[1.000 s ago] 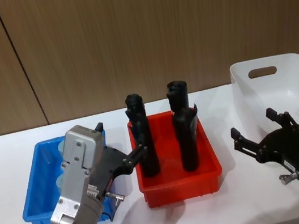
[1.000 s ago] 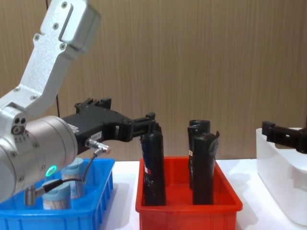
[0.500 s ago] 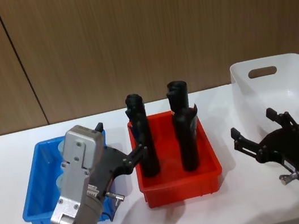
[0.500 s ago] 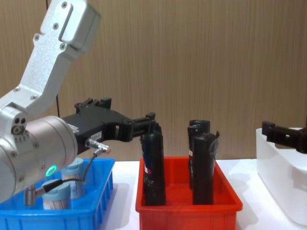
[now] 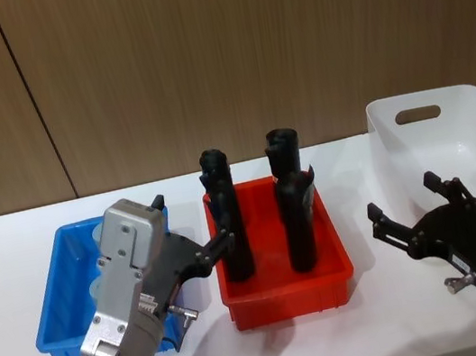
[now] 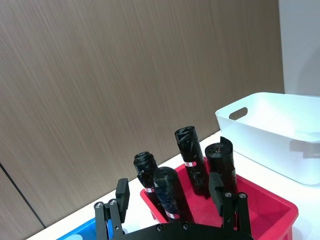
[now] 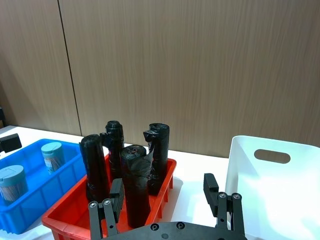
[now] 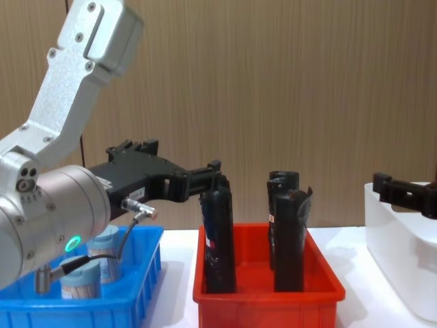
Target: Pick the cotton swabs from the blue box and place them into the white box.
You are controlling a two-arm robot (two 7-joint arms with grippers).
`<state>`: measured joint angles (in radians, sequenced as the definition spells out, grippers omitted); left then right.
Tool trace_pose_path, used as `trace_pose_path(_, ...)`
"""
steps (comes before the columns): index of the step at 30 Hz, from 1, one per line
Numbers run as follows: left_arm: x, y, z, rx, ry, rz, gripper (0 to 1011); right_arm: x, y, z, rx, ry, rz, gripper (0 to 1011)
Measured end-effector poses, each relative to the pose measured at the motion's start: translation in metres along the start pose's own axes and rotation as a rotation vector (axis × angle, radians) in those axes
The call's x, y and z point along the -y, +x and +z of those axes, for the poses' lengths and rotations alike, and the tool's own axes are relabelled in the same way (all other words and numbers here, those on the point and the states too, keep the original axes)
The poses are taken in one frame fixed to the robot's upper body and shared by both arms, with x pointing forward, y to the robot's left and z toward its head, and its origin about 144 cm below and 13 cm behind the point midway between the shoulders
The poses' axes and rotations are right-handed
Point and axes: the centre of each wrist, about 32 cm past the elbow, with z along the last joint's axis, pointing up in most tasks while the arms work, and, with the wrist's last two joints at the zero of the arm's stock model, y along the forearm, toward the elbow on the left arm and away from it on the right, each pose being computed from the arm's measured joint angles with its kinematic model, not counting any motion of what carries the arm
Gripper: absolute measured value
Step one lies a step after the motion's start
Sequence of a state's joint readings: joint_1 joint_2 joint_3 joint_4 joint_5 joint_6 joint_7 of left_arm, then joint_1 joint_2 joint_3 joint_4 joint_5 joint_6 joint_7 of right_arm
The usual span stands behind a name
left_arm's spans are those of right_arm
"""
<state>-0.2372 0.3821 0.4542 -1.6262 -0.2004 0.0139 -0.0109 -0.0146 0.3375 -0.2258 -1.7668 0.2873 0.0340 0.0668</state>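
The blue box (image 5: 56, 304) sits at the table's left, and the cotton swabs stand in it as jars with pale lids (image 7: 52, 156) (image 7: 12, 182), also seen from the side (image 8: 104, 256). My left gripper (image 5: 192, 220) hovers open above the blue box's right side, its fingers reaching toward the red bin and holding nothing. My right gripper (image 5: 401, 196) is open and empty, well above the table just in front of the white box (image 5: 446, 111). My left arm hides most of the jars in the head view.
A red bin (image 5: 287, 298) with several tall black cylinders (image 5: 227, 221) stands between the blue box and the white box. A wooden wall panel runs behind the white table (image 5: 379, 310).
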Motion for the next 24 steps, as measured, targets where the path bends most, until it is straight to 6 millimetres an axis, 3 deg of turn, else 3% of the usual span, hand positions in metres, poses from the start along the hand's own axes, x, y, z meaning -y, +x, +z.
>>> trace_pose_path(24, 0.0000, 0.0000, 0.0000, 0.000, 0.000, 0.000, 1004, 0.0000, 0.0000, 0.0000, 0.000, 0.000, 0.000, 1002)
